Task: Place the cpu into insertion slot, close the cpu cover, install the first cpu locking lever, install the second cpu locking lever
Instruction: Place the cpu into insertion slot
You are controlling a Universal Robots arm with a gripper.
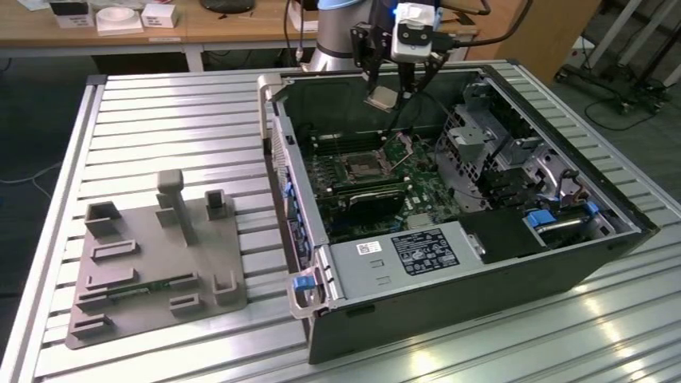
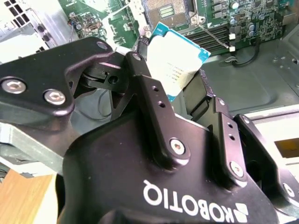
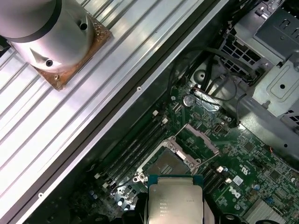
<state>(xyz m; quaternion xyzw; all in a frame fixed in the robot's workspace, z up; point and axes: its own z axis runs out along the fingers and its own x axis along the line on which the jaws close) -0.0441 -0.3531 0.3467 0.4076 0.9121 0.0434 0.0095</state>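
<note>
The cpu [image 1: 381, 98], a small square chip with a silvery top, hangs above the open computer case, held by its edges in my gripper [image 1: 381, 89]. In both wrist views the cpu [image 2: 180, 56] [image 3: 175, 203] sits between the black fingers [image 2: 145, 88], and the gripper [image 2: 174, 70] is shut on it. The insertion slot [image 1: 362, 166] [image 3: 167, 165] [image 2: 163, 9] lies below on the green motherboard, open and bare, a little off from directly under the chip. The cpu cover [image 3: 202, 140] [image 1: 403, 149] is swung up beside the slot.
A grey fixture plate [image 1: 149, 255] with upright pegs lies on the slatted metal table at the exterior view's left. Inside the case are the power supply box [image 1: 415, 251], a metal drive cage [image 1: 500, 144] and long memory slots [image 3: 133, 144]. The arm's base [image 3: 46, 32] is bolted behind the case.
</note>
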